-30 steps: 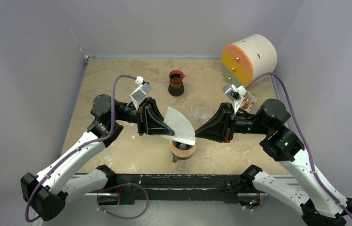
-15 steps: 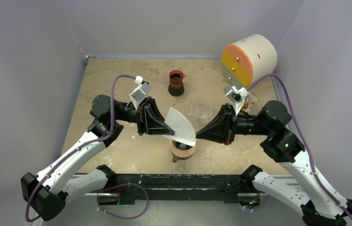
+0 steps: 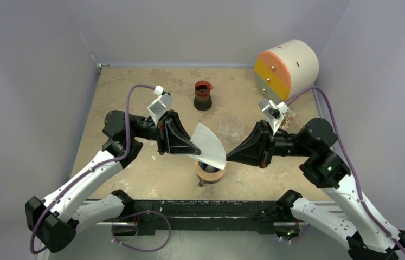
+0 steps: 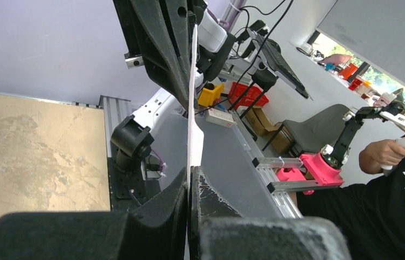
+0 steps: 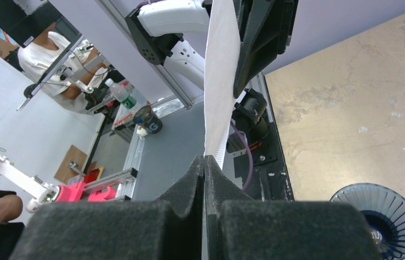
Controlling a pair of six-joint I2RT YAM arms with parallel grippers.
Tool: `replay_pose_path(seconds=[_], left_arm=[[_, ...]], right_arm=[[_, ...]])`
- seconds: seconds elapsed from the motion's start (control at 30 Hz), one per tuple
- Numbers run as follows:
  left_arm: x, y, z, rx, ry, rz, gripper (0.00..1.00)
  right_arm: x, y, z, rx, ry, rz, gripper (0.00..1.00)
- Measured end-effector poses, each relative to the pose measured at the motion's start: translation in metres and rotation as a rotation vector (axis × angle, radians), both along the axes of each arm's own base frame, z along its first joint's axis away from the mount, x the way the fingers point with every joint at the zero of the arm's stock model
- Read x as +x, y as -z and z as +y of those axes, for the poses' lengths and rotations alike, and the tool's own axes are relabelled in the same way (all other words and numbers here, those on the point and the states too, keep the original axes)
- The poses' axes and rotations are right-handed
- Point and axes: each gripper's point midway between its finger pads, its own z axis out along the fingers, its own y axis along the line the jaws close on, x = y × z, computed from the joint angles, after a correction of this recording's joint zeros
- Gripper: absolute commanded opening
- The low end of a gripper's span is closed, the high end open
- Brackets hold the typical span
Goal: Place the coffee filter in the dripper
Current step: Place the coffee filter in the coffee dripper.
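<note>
The white paper coffee filter [image 3: 209, 143] is held flat in the air between both grippers, high above the dripper. The deep-blue ribbed dripper [image 3: 207, 167] sits in a tan wooden ring [image 3: 213, 176], mostly hidden under the filter; its ribbed inside shows in the right wrist view [image 5: 385, 216]. My left gripper [image 3: 195, 152] is shut on the filter's left edge; the left wrist view shows the filter [image 4: 192, 108] edge-on in the gripper [image 4: 190, 174]. My right gripper [image 3: 227, 158] is shut on the filter's lower right edge; the right wrist view shows the filter [image 5: 219, 81] pinched in the gripper [image 5: 204, 161].
A dark carafe with a red rim [image 3: 203, 96] stands behind the grippers. A clear glass cup [image 3: 231, 128] sits just behind the right gripper. A large white drum with an orange and yellow face [image 3: 287, 67] lies at the back right corner.
The right arm has shifted slightly to the right and the left wrist has shifted a little; the filter stays held above the dripper, nearly unmoved.
</note>
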Motion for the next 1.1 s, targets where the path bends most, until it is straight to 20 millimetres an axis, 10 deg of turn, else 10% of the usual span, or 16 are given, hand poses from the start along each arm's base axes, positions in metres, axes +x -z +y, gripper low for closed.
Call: replay_pose_path(seconds=[1.1], left_arm=[[-0.014, -0.026, 0.006, -0.103, 0.096, -0.009, 0.00]], right_arm=[[0.008, 0.000, 0.007, 0.091, 0.006, 0.003, 0.00]])
